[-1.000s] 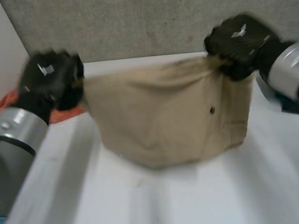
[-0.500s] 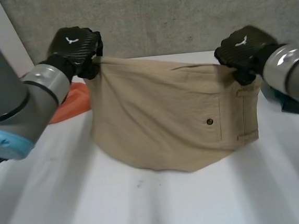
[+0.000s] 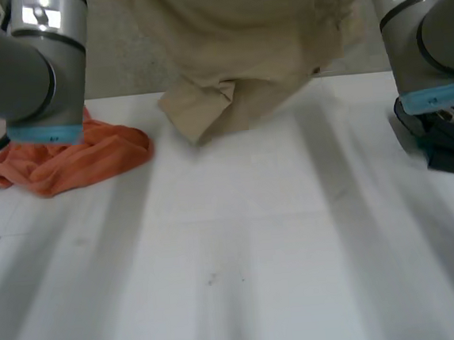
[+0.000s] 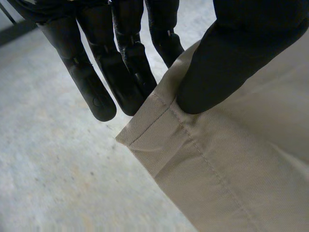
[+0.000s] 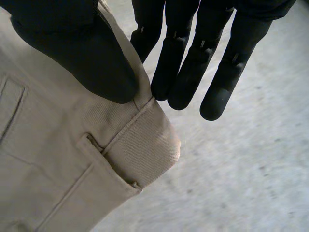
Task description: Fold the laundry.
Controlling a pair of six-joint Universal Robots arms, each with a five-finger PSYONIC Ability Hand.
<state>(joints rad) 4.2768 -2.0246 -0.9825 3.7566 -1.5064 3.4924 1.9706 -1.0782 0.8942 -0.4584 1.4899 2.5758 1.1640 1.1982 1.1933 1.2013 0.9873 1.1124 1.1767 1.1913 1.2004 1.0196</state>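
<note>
Tan trousers [image 3: 256, 48] hang at 12 o'clock over table [image 3: 242, 256], low end near the surface. L hand [image 4: 231, 63] pinches a hem corner, thumb vs straight fingers; R hand [image 5: 77, 53] likewise at a waistband corner. No fold made yet, est. early stage; orange cloth [image 3: 67, 156] at 10 o'clock lies bunched, unfolded.

Garment [image 3: 256, 48] over table [image 3: 258, 255], rag [image 3: 67, 156] left

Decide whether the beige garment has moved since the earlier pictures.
Yes. The beige garment has risen: its lower edge, earlier well onto the white table, now hangs at the table's far edge.
</note>
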